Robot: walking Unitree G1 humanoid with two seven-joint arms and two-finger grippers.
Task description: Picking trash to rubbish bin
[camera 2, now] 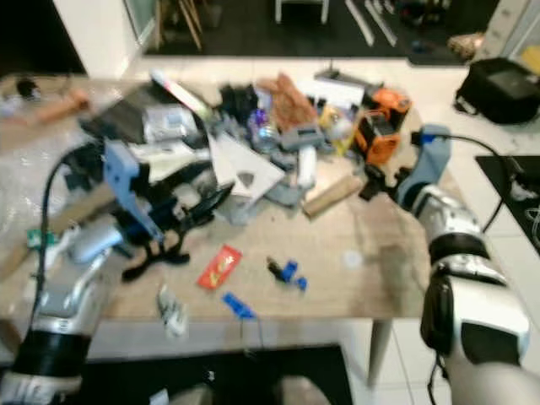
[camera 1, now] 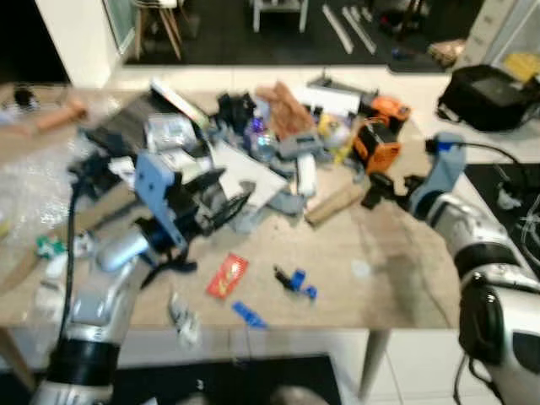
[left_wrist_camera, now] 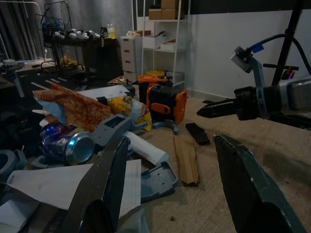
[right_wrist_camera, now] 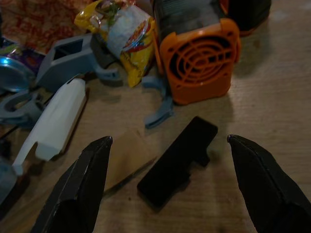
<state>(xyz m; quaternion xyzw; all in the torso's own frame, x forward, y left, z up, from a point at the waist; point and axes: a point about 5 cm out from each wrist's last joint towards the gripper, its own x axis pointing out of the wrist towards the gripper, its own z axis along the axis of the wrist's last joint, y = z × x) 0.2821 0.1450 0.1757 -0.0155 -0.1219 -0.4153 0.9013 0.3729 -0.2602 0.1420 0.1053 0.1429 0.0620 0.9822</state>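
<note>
Trash is heaped across the far half of the wooden table (camera 1: 396, 278) — a crushed can (left_wrist_camera: 68, 144), a yellow snack bag (right_wrist_camera: 124, 34), an orange-brown wrapper (left_wrist_camera: 77, 108), a sheet of white paper (camera 1: 245, 179) and grey plastic parts, mixed with things that look like tools, such as the orange device (camera 1: 376, 143). Nearer you, loose bits lie apart from the heap: a red packet (camera 1: 227, 276), blue pieces (camera 1: 295, 280) and a crumpled scrap (camera 1: 183, 317) by the near edge. No rubbish bin is anywhere to be seen, so you'd have to look for it after a grab.

Your left gripper (camera 1: 232, 205) sits at the left of the heap, jaws wide, empty, aimed into the pile — in its wrist view the white paper and a grey tray (left_wrist_camera: 158, 178) lie right under the fingers, so it reads as lined up for a pick there. Your right gripper (right_wrist_camera: 167, 182) hangs at the right edge of the heap, jaws also wide and empty, framing a flat black piece (right_wrist_camera: 177, 160) with a cardboard strip (camera 1: 335, 202) just beside it. Both open because nothing is taken yet. Heap items overlap, so a pinch may drag neighbours — the loose near pieces look like easier picks.
</note>
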